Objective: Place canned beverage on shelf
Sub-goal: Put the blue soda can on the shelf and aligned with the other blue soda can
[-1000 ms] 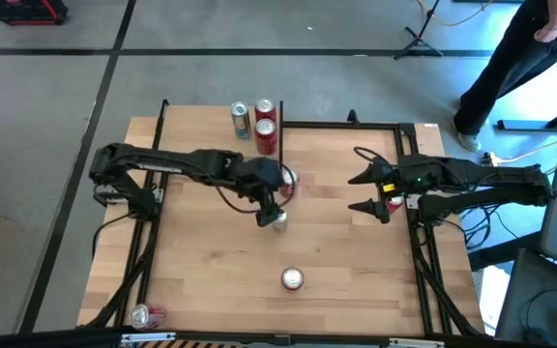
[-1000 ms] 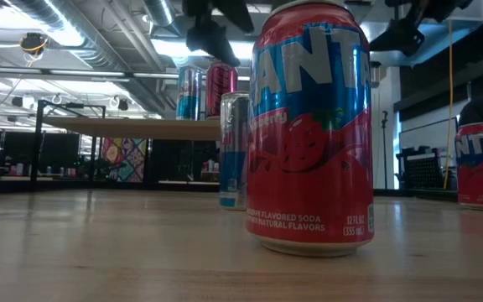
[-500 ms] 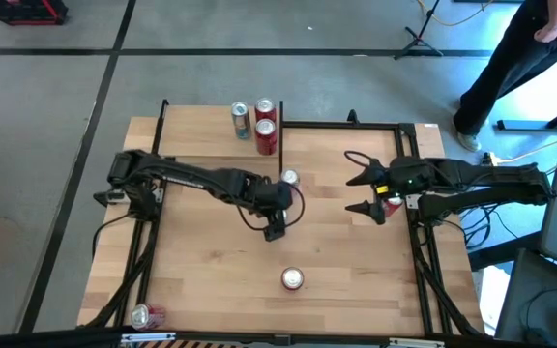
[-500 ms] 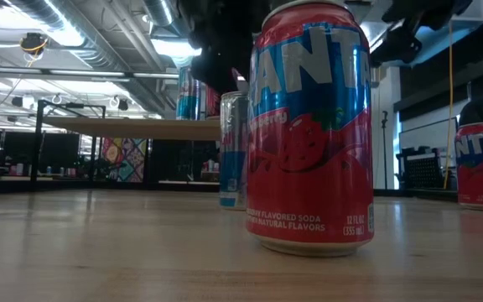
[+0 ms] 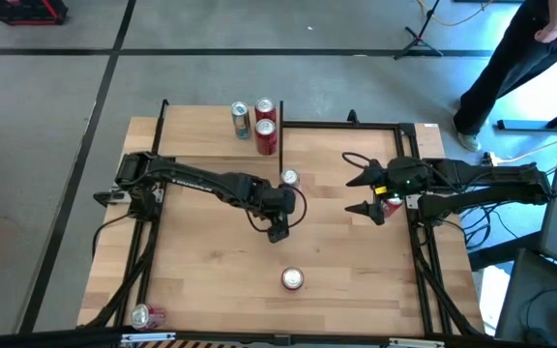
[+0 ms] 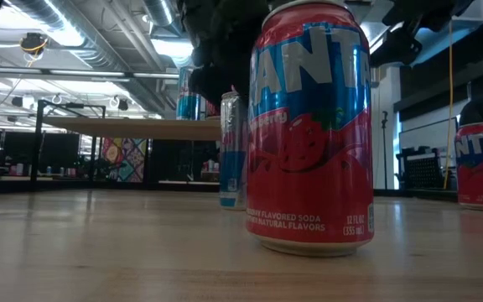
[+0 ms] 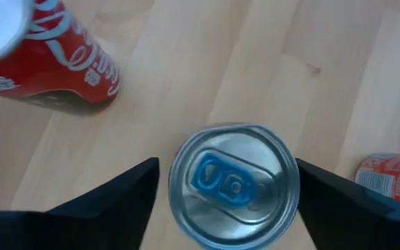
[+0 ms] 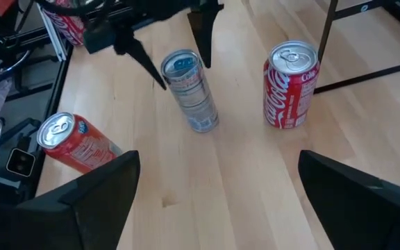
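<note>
Change: the left gripper [image 5: 277,230] has swung away from the shelf [image 5: 196,135] side and come down over the slim can [image 7: 233,182]. A second ago it stood beside that can, which was in plain sight from above.
Left jaws: apart, one finger on each side of the can's top. They have begun to narrow, and a thin gap shows on the left side in the left wrist view.
Meaning: this looks like the moment just before the grasp. The pick is lined up but no can is held yet.
Slim can: upright on the table, mid-table, near the Coke can [image 8: 292,85] and well apart from the shelf.
Shelf: at the table's far left corner, already carrying three cans.
Right gripper [image 5: 356,191]: waits at the right side with its jaws wide apart, unchanged.
Hidden: from above, the left gripper covers the slim can. In the low view the Fanta can [image 6: 311,138] blocks most of it and the grip. How far down the can's side the fingers reach cannot be told.
</note>
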